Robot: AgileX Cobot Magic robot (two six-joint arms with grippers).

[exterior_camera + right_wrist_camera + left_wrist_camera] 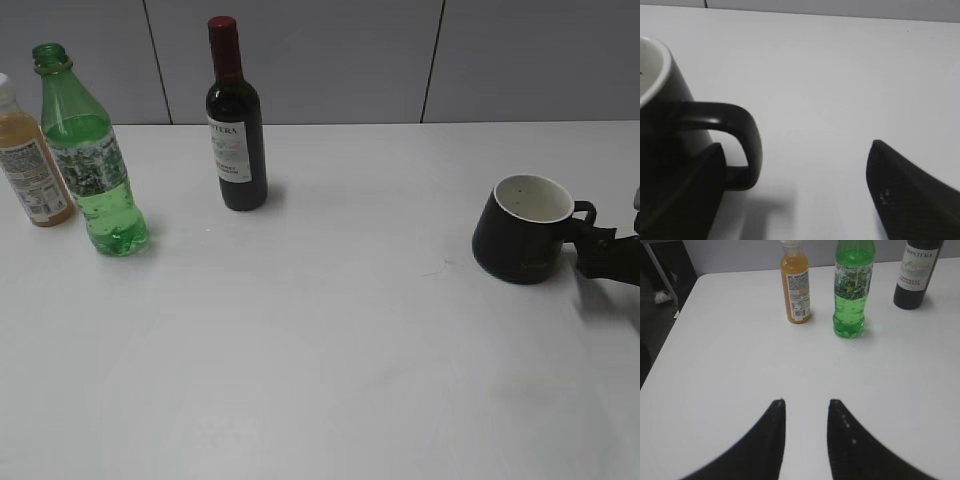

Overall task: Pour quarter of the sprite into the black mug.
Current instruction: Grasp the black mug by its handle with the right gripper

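The sprite (92,160) stands upright at the far left of the tabletop (330,330), just beside an orange-drink bottle (30,160) on its left and well apart from a dark wine bottle (235,125) further right; its mouth is uncapped. The liquid fills it to roughly the shoulder, so it should feel moderately heavy and bottom-weighted, and the thin plastic wall will likely give under a hard squeeze, which could push drink out of the open neck. The labelled midsection, above the ribbed base, looks the best place to take hold: straight-sided and less slick than the bare plastic, though I cannot tell if it is wet. The left gripper (806,405) hovers over bare tabletop, well short of the bottle, its two fingers parted with a narrow gap and holding nothing; that gap looks too small for the bottle's girth. The black mug (525,230) sits upright at the right side, white inside showing, handle (583,212) pointing right. It is probably ceramic, stiff and stable on its wide base, but breakable if knocked. The right gripper (795,165) is spread wide around the handle, one finger (685,195) close against the mug's wall, the other well clear, not clamped on anything.
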